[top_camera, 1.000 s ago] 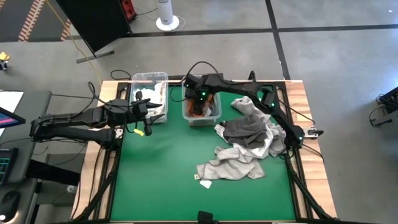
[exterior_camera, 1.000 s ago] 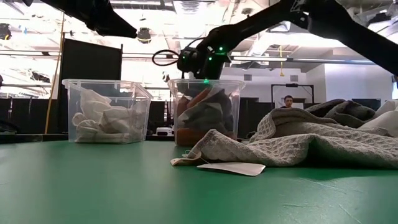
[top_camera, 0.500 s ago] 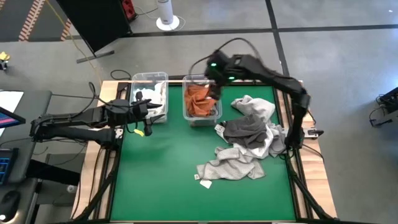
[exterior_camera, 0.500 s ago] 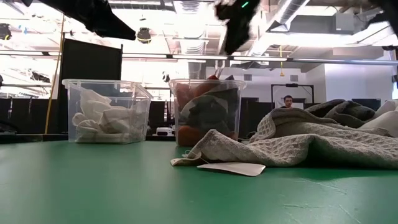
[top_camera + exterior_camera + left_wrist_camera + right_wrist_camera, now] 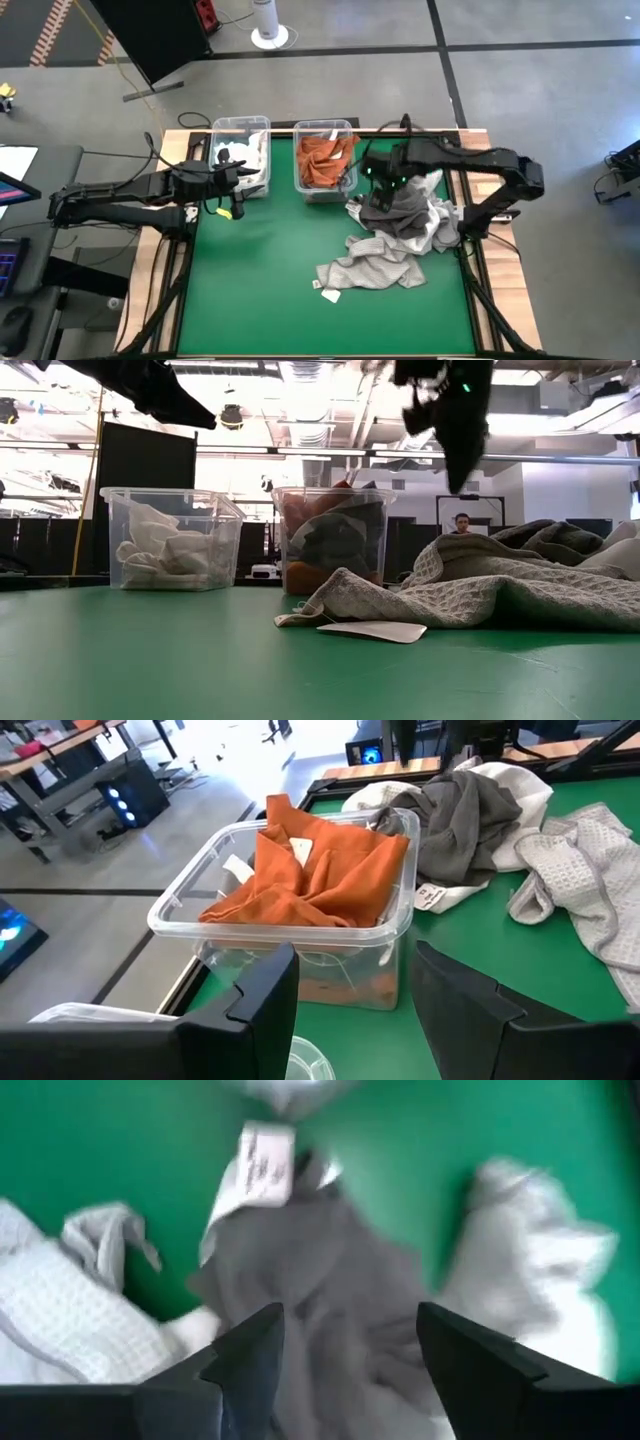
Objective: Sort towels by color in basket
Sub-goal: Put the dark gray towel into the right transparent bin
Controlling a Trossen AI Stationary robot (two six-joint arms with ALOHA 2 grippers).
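Loose towels lie in a heap on the green table at the right: a dark grey towel (image 5: 397, 212) on top, a white one (image 5: 424, 181) behind it, and a light grey waffle one (image 5: 372, 266) nearer the front. My right gripper (image 5: 383, 190) moves open above the dark grey towel (image 5: 320, 1280), pointing down and clear of it. An orange towel (image 5: 320, 870) lies on top in the right basket (image 5: 325, 160). White towels (image 5: 165, 550) fill the left basket (image 5: 240, 150). My left gripper (image 5: 355, 1010) waits open beside the left basket, holding nothing.
A white label (image 5: 330, 295) lies on the table by the waffle towel's near corner. Both clear baskets stand side by side at the table's far edge. Bare green table spreads across the near left (image 5: 260, 280).
My right gripper has risen out of the right basket and swung toward the table's right and near side, still moving over the dark grey towel; its jaws stay open. The orange towel stays in the basket.
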